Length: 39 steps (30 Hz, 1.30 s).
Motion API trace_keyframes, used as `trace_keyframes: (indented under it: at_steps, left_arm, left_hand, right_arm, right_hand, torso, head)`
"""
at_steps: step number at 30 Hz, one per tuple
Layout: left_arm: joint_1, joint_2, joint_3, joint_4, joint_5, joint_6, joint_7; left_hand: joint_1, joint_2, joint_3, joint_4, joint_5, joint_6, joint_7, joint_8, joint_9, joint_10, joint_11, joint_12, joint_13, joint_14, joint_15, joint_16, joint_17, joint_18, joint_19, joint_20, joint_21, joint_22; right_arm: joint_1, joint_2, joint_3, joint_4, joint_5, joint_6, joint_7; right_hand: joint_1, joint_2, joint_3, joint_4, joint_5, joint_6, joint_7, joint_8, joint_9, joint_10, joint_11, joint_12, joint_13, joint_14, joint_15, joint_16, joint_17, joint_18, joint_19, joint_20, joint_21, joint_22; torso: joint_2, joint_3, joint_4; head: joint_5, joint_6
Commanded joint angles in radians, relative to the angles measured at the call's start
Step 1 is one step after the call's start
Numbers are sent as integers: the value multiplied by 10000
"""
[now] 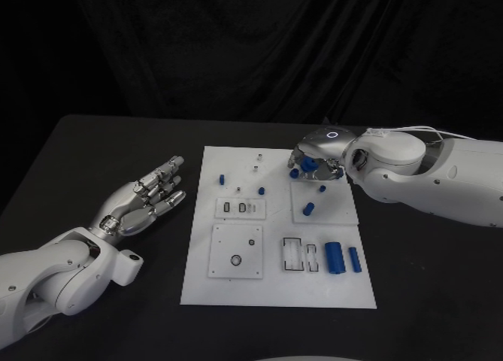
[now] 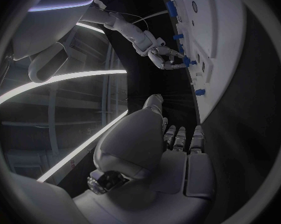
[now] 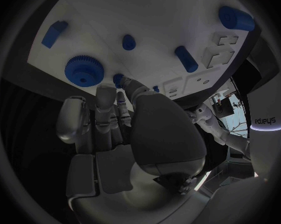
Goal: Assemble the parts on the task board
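The white task board (image 1: 278, 289) lies mid-table with blue parts on it. My right hand (image 1: 316, 162) hangs over its far right corner, fingers curled down. In the right wrist view thumb and finger reach for a small blue part (image 3: 118, 78) right beside a blue gear (image 3: 83, 70). The left wrist view also shows that hand (image 2: 167, 56) bent over the board (image 2: 224, 59). Two blue pegs (image 1: 309, 208) (image 1: 322, 187) lie just nearer than it. My left hand (image 1: 148, 197) hovers left of the board, fingers spread, holding nothing.
A blue cylinder (image 1: 334, 257) and a blue bar (image 1: 354, 259) lie at the board's near right, beside slotted blocks (image 1: 298, 254). Small blue pegs (image 1: 221, 179) (image 1: 261, 190) sit at the far left. Black table surrounds the board.
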State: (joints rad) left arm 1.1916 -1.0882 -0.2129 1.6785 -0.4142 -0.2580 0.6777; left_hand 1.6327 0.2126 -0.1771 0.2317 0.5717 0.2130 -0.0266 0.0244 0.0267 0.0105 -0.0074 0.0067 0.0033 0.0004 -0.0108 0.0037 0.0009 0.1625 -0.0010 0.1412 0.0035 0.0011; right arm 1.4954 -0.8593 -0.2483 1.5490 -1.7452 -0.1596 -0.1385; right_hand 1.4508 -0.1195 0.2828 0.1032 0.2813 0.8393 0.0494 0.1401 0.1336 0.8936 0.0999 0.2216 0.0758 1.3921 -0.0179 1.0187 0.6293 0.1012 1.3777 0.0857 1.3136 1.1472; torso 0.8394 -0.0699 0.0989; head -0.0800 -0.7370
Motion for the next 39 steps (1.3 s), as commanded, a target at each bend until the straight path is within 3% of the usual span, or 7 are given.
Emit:
trace_keyframes:
  at_steps: [1,3,22,26,31,35,39]
  left_arm:
    - [32,14,6,5,-115,163,1770]
    - [32,26,6,-13,-117,185,1767]
    - [31,151,5,-247,-120,420,1600]
    - [30,175,5,-289,-120,412,1604]
    - [30,191,4,-329,-120,416,1596]
    - [30,202,4,-362,-120,441,1575]
    - [30,202,4,-375,-120,465,1556]
  left_hand:
    - [119,-16,63,-12,37,-2,41,30,11,-17,14,-42,-7,-4,-2,-37,-9,177,10,-83,-35,-11]
    - [118,-28,86,-14,31,-63,53,21,3,-16,44,-42,-7,-4,28,-37,-9,177,10,-70,-35,-11]
    - [88,-80,191,-6,-41,-136,195,17,-2,-25,120,-44,-9,-4,116,-37,-9,173,10,33,-35,-11]
    - [78,-84,208,1,-32,-121,217,20,1,-16,138,-41,-7,-4,116,-37,-9,173,10,46,-35,-11]
    - [69,-89,213,7,-41,-118,223,21,2,-16,149,-41,-6,-4,114,-37,-9,174,10,44,-35,-11]
    - [56,-94,220,18,-62,-125,242,20,1,-17,155,-42,-7,-4,116,-37,-9,175,10,44,-35,-11]
    - [41,-97,228,31,-82,-134,262,19,0,-21,159,-43,-8,-4,122,-37,-9,176,10,46,-35,-11]
  right_arm:
    - [-41,50,7,-98,-106,-39,-10]
    - [-63,80,7,-162,-106,-78,22]
    - [-344,448,7,-691,-106,-487,601]
    - [-377,482,7,-778,-106,-688,762]
    - [-394,489,8,-834,-106,-1130,987]
    - [-397,475,8,-832,-106,-1496,1085]
    - [-366,465,9,-806,-106,-1790,1114]
  right_hand:
    - [-120,-15,110,-16,78,173,-3,110,73,107,-12,7,23,4,-24,80,61,-94,24,0,72,67]
    - [-157,-17,146,-11,93,238,3,135,109,162,-20,26,36,17,-34,111,101,-100,31,-3,93,103]
    - [-352,95,474,69,133,433,19,170,302,586,-65,191,106,199,12,509,634,-209,244,32,444,676]
    - [-267,132,776,-36,279,916,118,407,523,1116,-209,342,149,380,-107,867,1140,-303,466,-46,767,1188]
    - [-94,297,946,-312,124,2053,370,1108,1131,2262,-592,649,304,625,-362,1266,1753,-431,739,-273,1159,1818]
    - [-29,347,934,-478,-43,2324,405,1375,1538,2760,-721,634,363,661,-493,1315,1866,-447,749,-400,1202,1907]
    - [-33,334,923,-525,-151,2400,400,1464,1728,2964,-757,587,383,671,-493,1328,1909,-458,764,-432,1231,1968]
  torso:
    - [29,-5,23]
    - [44,-5,42]
    - [77,-4,7]
    - [81,2,4]
    - [86,-4,1]
    - [94,-5,-2]
    - [95,-6,9]
  head:
    - [-46,4]
    - [-70,0]
    - [-5,-81]
    - [81,-87]
    - [118,-79]
    - [134,-47]
    - [137,-13]
